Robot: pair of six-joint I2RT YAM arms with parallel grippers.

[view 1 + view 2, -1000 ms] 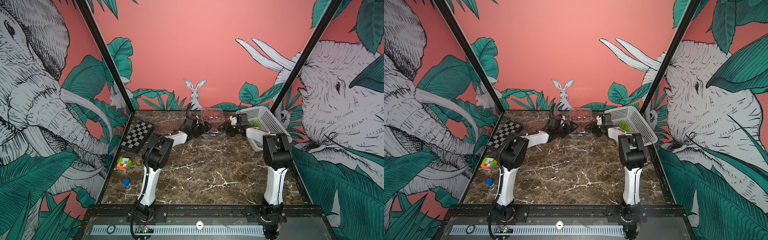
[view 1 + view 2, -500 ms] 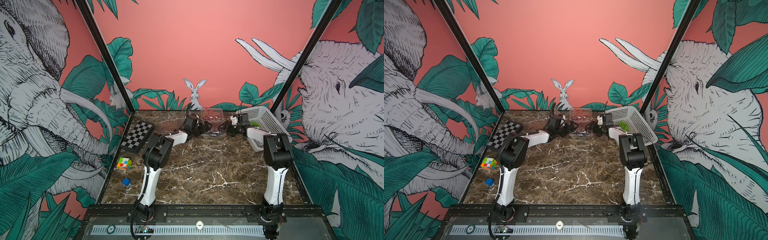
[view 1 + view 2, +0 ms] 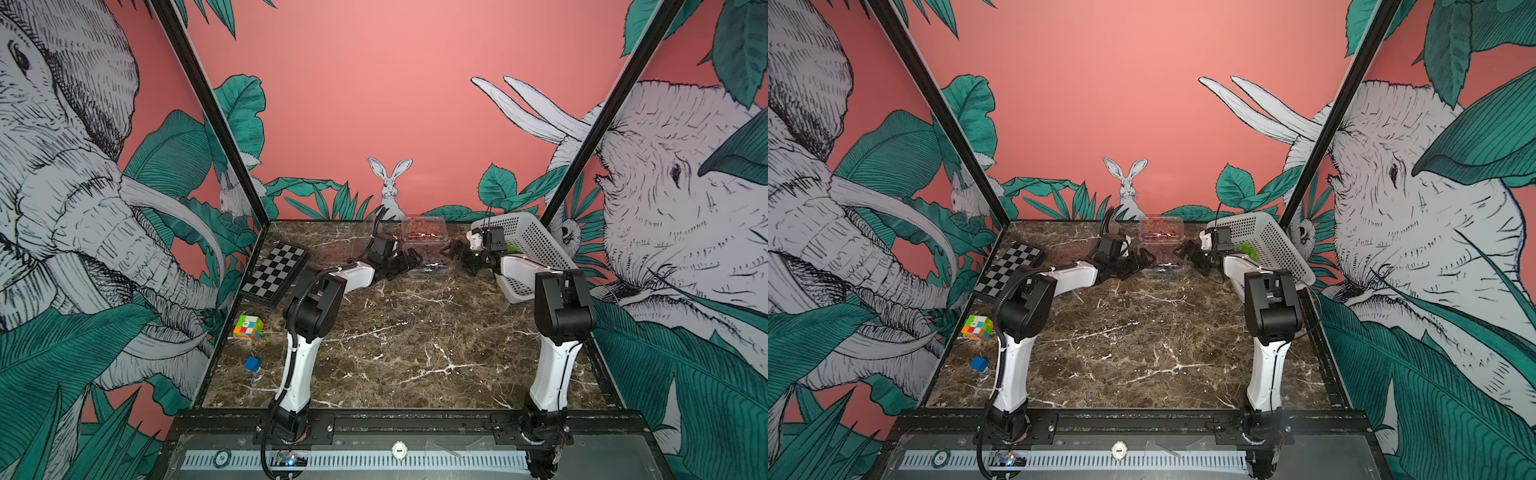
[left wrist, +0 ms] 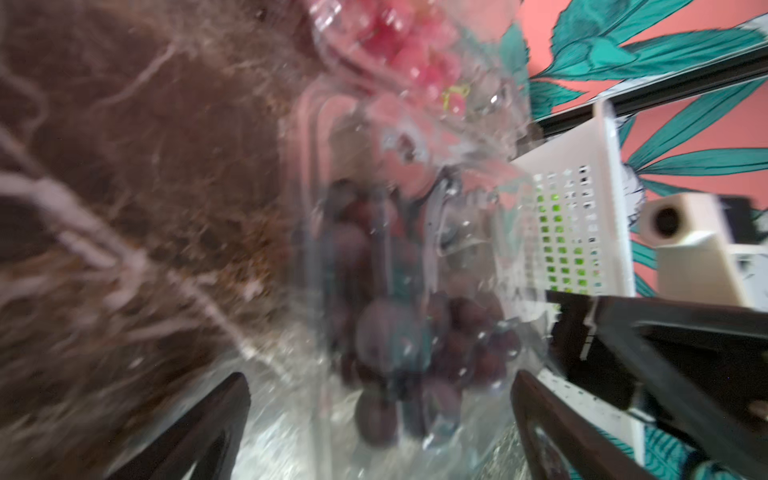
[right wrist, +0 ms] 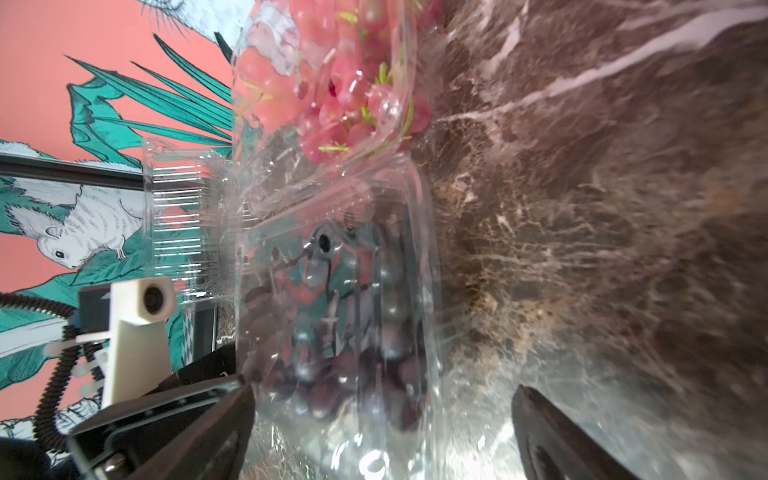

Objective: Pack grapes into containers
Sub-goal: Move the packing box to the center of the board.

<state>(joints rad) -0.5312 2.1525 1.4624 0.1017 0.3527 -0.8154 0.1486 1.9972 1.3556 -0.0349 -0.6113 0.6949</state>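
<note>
Right gripper (image 5: 382, 390) jaws have spread since a second ago; they now flank the clear box (image 5: 419, 249) without clamping it. Left gripper (image 4: 380, 376) also stands apart, empty. Box lies flat near the back of the table (image 3: 415, 332), between both grippers, with dark grapes (image 5: 332, 386) inside and the lid apparently down. Long axis seems to run toward the back wall, in line with the red-grape box (image 3: 424, 227). Step: release after closing. Next: back off cleanly, then reach with the left gripper for the empty clear container at the back left.
</note>
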